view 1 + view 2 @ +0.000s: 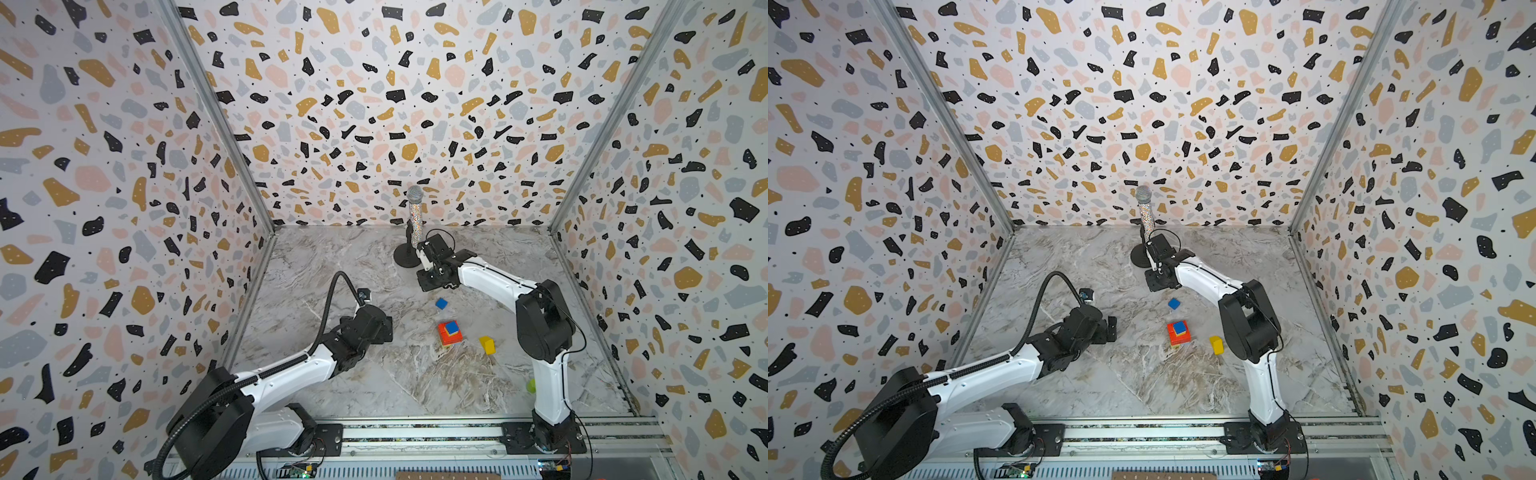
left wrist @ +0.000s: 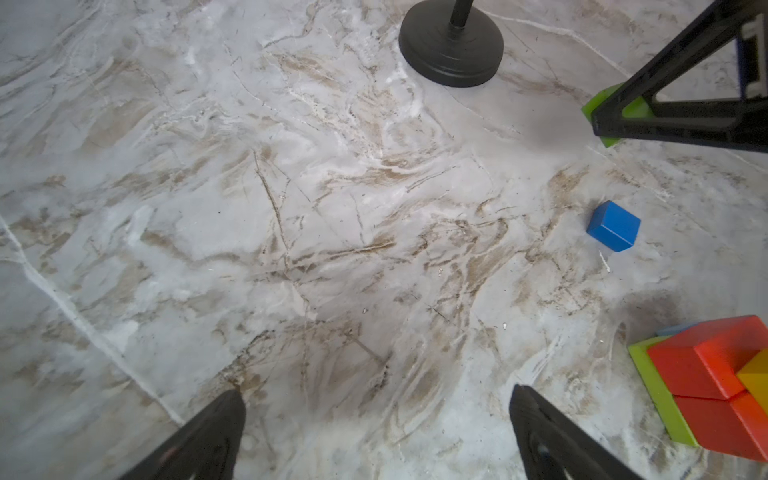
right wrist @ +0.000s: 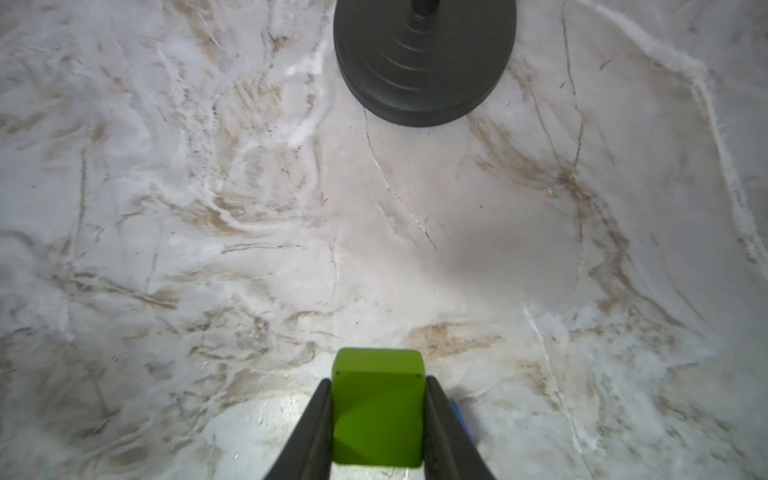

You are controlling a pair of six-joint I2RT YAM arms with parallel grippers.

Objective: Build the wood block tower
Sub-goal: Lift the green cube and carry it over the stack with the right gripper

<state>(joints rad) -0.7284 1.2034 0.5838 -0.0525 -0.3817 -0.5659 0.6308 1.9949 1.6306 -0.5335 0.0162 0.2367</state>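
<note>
Now the right gripper [image 3: 378,390] pinches a green block [image 3: 376,428] near the microphone stand base [image 3: 424,58], well apart from the tower [image 1: 449,332]. A low carry could knock the loose blue cube [image 1: 441,304] or topple it. The left gripper [image 2: 376,392] gapes, empty.

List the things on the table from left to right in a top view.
microphone stand → tower → yellow block → green cylinder. Left out: blue cube, which overlaps the tower's span.

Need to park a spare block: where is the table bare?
Bare: far-left table between left wall and stand; near strip between tower and rail. Crowded: around the tower, blue cube and yellow block.
</note>
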